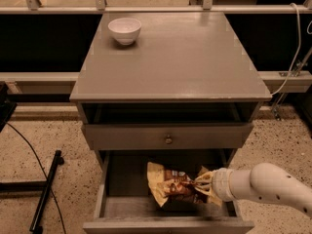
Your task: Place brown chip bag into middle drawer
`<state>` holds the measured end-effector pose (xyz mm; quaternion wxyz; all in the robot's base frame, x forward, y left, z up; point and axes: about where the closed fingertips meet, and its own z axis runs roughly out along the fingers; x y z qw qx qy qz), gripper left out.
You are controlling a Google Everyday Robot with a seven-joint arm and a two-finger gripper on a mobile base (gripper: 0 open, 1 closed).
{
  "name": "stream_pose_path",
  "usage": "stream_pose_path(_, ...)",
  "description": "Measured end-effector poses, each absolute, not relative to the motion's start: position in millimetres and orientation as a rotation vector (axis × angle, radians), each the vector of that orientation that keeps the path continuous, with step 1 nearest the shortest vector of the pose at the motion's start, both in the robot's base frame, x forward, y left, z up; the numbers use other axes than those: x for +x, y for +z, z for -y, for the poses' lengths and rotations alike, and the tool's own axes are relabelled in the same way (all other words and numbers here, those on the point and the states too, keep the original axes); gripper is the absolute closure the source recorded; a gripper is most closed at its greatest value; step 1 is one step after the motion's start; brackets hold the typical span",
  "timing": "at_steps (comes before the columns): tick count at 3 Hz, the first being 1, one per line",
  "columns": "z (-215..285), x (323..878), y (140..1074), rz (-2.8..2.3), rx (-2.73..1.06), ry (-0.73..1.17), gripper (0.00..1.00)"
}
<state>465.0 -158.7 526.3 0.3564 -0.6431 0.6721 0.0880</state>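
The brown chip bag is inside the open middle drawer, at its middle right and tilted up off the bare floor. Its dark brown printed middle faces me and a tan-yellow end points left. My gripper reaches in from the right on the white arm and is opening at the bag's right end. The bag's lower edge is in view behind the drawer's front wall.
A small white bowl stands at the back left of the cabinet top. The drawer front with a round knob above is shut. A black stand leg lies on the floor at the left. A white cable hangs at the right.
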Motion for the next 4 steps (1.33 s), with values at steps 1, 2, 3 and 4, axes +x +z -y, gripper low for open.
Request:
stream_pose_path(1, 157.4, 464.8, 525.3, -1.735, -1.661, 0.232, 0.35)
stream_pose_path(2, 156.0, 464.4, 524.6, -1.734, -1.663, 0.235, 0.12)
stream_pose_path(3, 155.0, 464.2, 524.1, -1.733, -1.664, 0.237, 0.00)
stream_pose_path(4, 155.0, 464.2, 524.1, -1.733, -1.664, 0.237, 0.00)
